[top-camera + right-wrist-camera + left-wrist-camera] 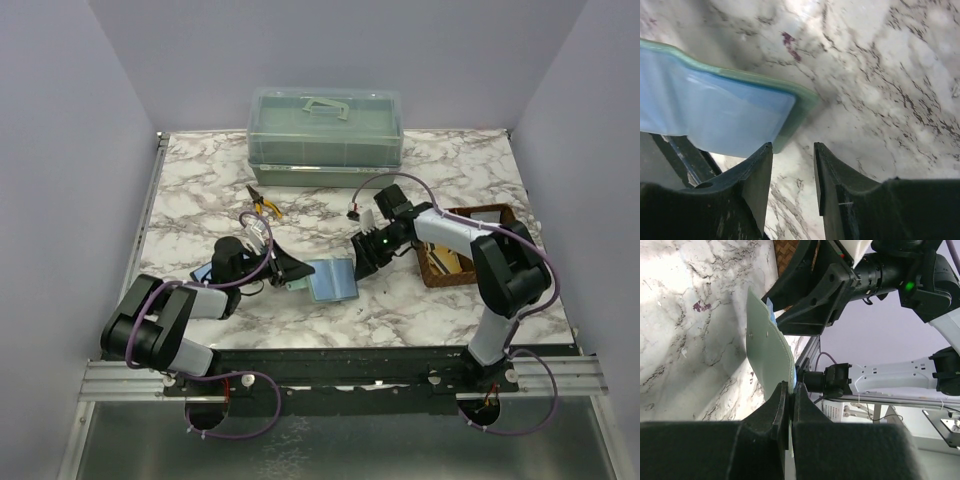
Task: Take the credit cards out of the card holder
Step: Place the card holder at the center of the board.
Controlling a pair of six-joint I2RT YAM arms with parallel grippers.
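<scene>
The card holder (pixel 331 280) is held up off the marble table between my two arms, grey-green outside and pale blue inside. My left gripper (pixel 293 272) is shut on its left edge. In the left wrist view the fingertips (pixel 791 387) pinch the thin green flap (pixel 767 347). My right gripper (pixel 358 268) stands at the holder's right end with its jaws open. In the right wrist view nothing lies between the fingers (pixel 792 150), and the holder's blue corner (pixel 715 115) sits just beyond the left fingertip. The credit cards are hidden.
A translucent green lidded box (pixel 325 135) stands at the back. A brown divided basket (pixel 462 255) sits by the right arm. Yellow-handled pliers (pixel 265 205) lie on the marble behind the holder.
</scene>
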